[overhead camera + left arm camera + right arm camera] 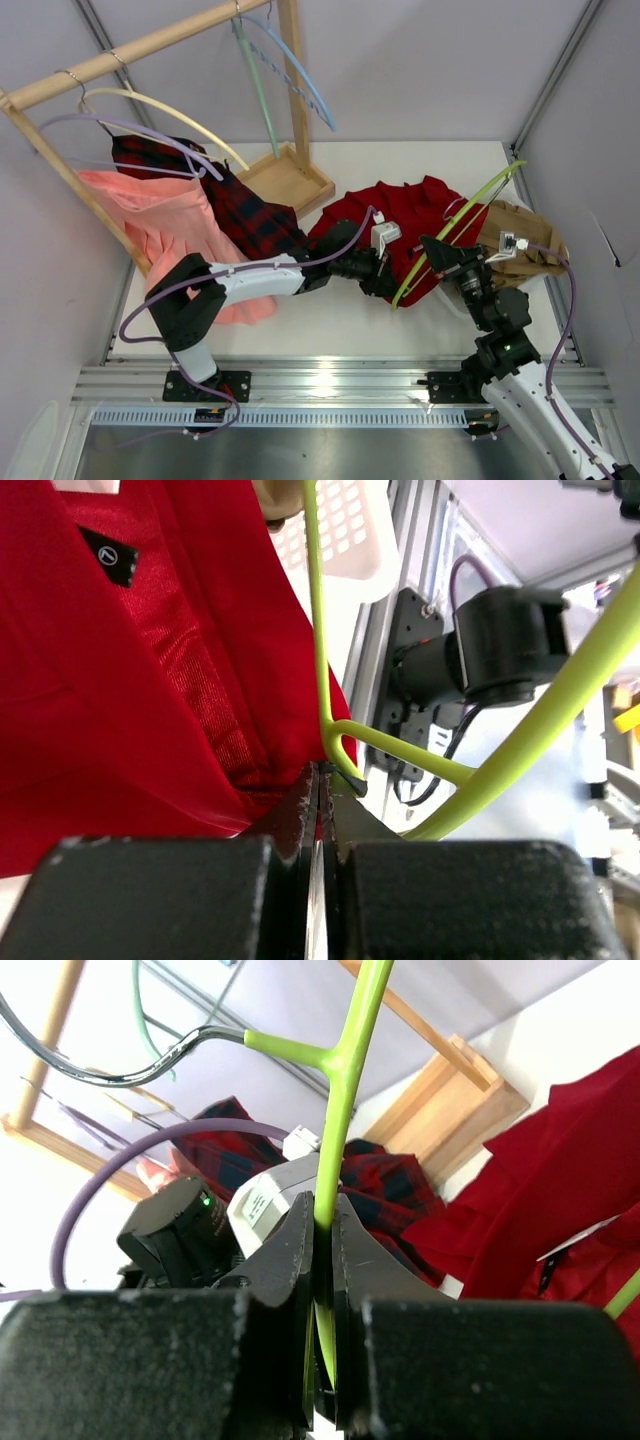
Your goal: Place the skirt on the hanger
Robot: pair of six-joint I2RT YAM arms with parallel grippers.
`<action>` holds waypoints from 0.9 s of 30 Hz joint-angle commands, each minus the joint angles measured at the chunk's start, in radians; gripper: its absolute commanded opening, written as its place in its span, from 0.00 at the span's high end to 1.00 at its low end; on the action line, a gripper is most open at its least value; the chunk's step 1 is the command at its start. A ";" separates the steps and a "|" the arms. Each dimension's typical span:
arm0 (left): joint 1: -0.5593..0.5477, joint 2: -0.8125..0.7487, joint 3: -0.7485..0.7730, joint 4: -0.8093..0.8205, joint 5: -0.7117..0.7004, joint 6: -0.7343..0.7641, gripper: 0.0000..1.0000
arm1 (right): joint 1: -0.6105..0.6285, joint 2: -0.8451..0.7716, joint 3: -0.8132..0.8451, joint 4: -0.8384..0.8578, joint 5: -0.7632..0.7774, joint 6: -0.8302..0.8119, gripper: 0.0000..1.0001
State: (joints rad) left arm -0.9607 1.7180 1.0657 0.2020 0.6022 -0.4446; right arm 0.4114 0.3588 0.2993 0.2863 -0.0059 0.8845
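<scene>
Left fingers [318, 792]: clenched, tips pinching a folded edge of the skirt [150, 680]. Red cloth shows in the seam between them. The small notch at the hanger [322, 650] arm's end sits right against those tips, touching the fabric.

Right fingers [322, 1240]: clenched on the hanger's green bar, which runs up out of the grip. The silver hook [110, 1072] branches off to the left above.

From your top camera: the skirt lies crumpled on the tabletop [330, 325], right of centre, just to the right of the wooden rack [150, 45] base. The hanger runs on a slant over the skirt's right part, low end toward you, high end toward the far right corner. Both arms meet over the skirt's near edge, left fingers just beside the hanger's low end.

Brown cloth [525, 245] sits to the right of the skirt. A plaid skirt [250, 215] and a pink skirt [160, 225] are at the rack, left.
</scene>
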 commanded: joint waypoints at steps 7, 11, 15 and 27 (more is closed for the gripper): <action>-0.009 -0.038 0.000 0.258 0.005 -0.181 0.91 | 0.024 -0.043 -0.074 0.112 0.107 0.116 1.00; -0.013 -0.052 -0.010 0.261 -0.035 -0.169 0.88 | 0.026 -0.023 -0.080 0.152 0.106 0.134 1.00; -0.015 -0.054 -0.003 0.254 -0.005 -0.126 0.77 | 0.026 0.028 -0.066 0.195 0.041 0.122 1.00; -0.010 -0.092 0.054 0.007 -0.148 0.012 0.56 | 0.033 0.037 -0.017 0.182 -0.003 0.094 1.00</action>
State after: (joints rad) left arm -0.9607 1.7081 1.0794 0.1490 0.4911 -0.4583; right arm 0.4294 0.4122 0.2295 0.4171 0.0299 0.9737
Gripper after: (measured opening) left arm 0.436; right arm 0.056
